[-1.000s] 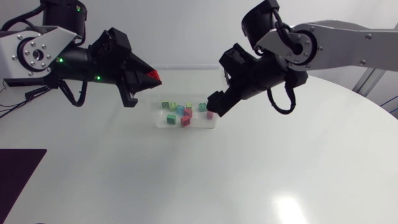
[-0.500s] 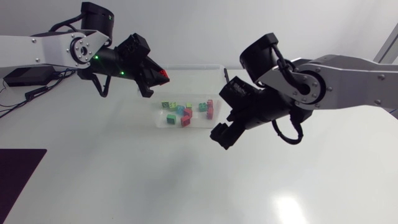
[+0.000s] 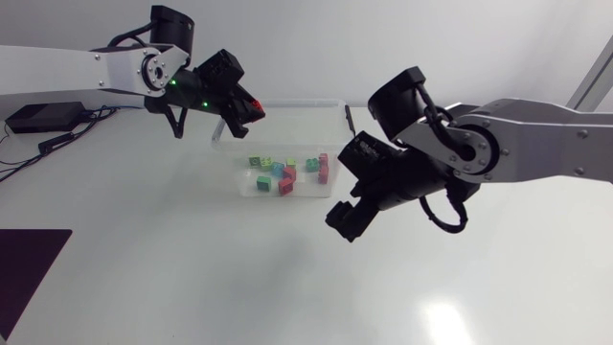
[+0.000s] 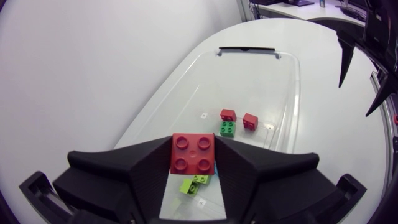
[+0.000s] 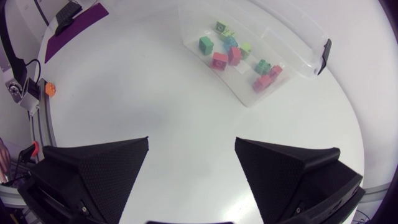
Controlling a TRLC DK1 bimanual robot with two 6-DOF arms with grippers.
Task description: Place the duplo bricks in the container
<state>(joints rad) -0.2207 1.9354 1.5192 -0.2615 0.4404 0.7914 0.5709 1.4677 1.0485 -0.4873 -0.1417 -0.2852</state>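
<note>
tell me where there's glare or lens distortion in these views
Head view: a bright glare spot on the table. Left wrist view: the fisheye bows the container walls beyond the red brick. Right wrist view: the table edge curves strongly.

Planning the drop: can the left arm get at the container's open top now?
Probably yes. The left gripper, shut on a red brick, hangs at the rim of the container; no lid, and the right gripper sits outside it.

Left tool (image 4: 193, 142) clamped on red brick (image 4: 193, 154), right tool (image 5: 191, 140) agape.
</note>
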